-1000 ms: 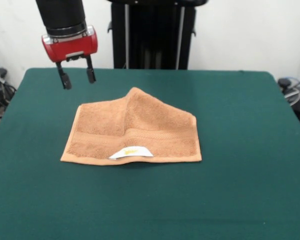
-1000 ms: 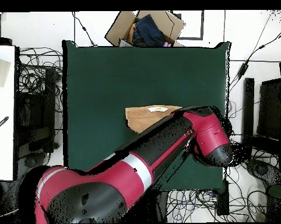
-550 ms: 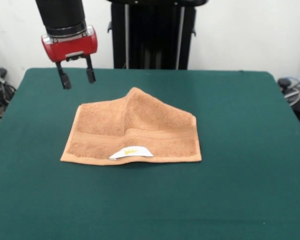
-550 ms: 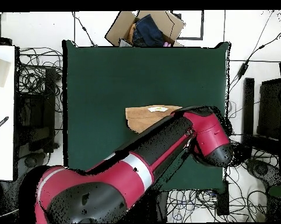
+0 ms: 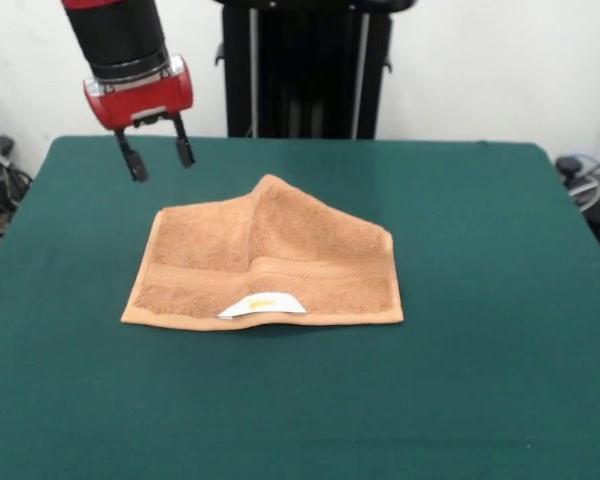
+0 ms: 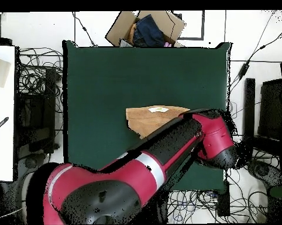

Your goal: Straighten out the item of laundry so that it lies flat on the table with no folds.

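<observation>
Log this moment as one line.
gripper: open, empty, above table | towel: folded, peaked, label at front edge | contact: none

In the overhead view the red and black arm (image 6: pixel 167 152) covered the lower right part of the towel (image 6: pixel 144 117), so only the edge with the white label (image 6: pixel 158 109) and much of the left side showed. The gripper lay under the arm's wrist there and could not be seen. In the front view the arm (image 5: pixel 120 35) was cut off by the top edge above the towel (image 5: pixel 265 265). The yellow mark on the label (image 5: pixel 263 303) was too small to read. Beyond the table (image 6: pixel 108 70), the cardboard box (image 6: pixel 146 28) held dark contents that could not be identified.
</observation>
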`<action>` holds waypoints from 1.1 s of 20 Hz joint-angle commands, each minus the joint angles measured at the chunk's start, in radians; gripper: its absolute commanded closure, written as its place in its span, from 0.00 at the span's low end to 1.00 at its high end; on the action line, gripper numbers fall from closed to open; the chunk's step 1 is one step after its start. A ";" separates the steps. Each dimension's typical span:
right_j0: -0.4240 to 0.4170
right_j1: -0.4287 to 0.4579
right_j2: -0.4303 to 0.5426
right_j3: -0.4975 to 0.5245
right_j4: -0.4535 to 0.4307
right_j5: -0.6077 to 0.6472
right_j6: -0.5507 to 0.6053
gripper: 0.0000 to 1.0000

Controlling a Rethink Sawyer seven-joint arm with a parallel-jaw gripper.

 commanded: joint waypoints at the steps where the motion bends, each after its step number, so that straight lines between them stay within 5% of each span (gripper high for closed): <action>1: -0.082 0.026 0.306 -0.061 0.008 -0.250 0.041 0.00; 22: -0.178 0.155 0.382 -0.288 -0.027 -0.455 0.172 0.00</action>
